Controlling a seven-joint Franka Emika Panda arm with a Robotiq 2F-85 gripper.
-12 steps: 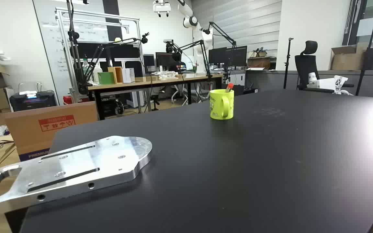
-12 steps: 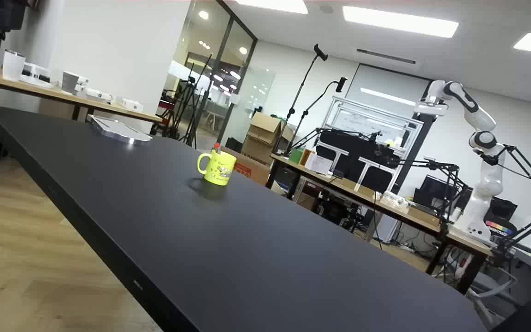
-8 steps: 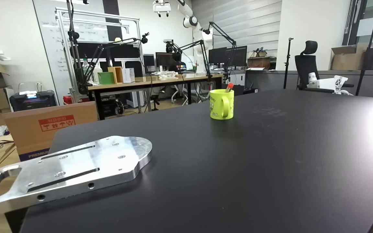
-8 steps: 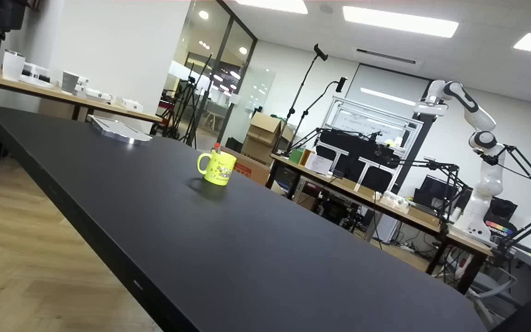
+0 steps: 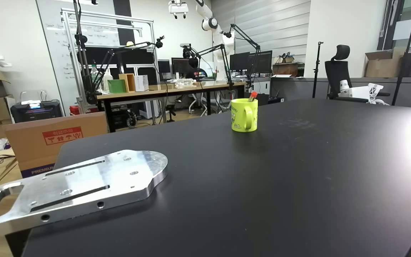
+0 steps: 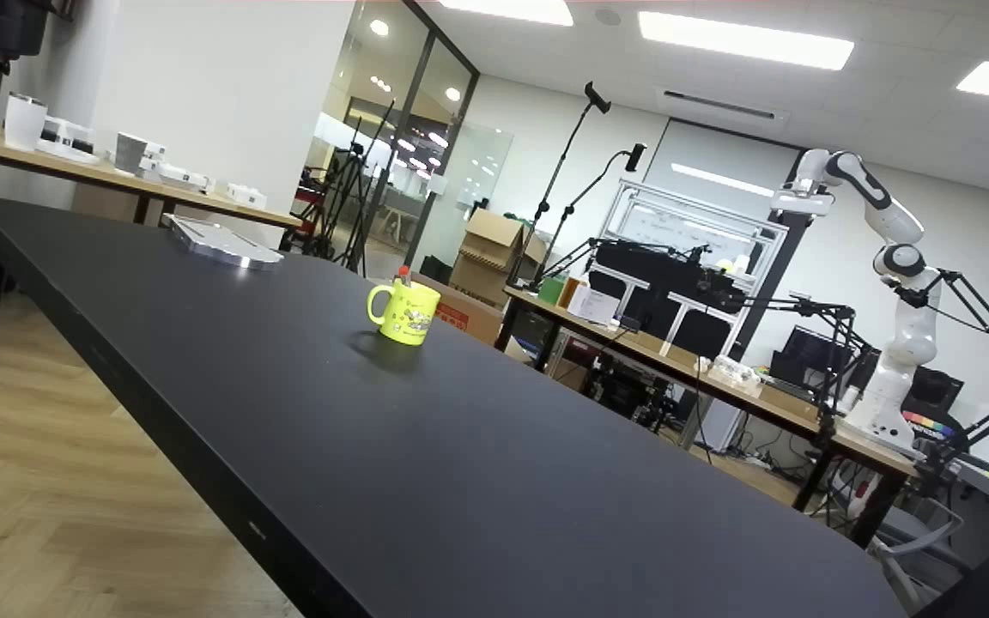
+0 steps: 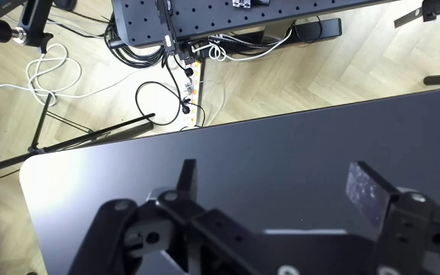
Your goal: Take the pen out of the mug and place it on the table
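Observation:
A lime-green mug with a printed pattern stands upright on the black table (image 5: 280,185) in both exterior views: the mug shows here (image 5: 238,117) and here (image 6: 413,314). A pen with a red end (image 5: 253,95) leans in the mug and sticks up above the rim. The pen's red end also shows in an exterior view (image 6: 404,272); its lower part is hidden inside the mug. My gripper (image 7: 275,179) is open and empty in the wrist view, above the black table (image 7: 273,141). The mug and pen are out of view there. My gripper does not show in the exterior views.
A thick silver metal plate (image 5: 102,176) lies near one end of the table and also shows in an exterior view (image 6: 224,244). A white robot arm (image 6: 898,223) stands on a desk behind. In the wrist view a pegboard bench (image 7: 212,17) and cables (image 7: 162,103) lie beyond the table edge.

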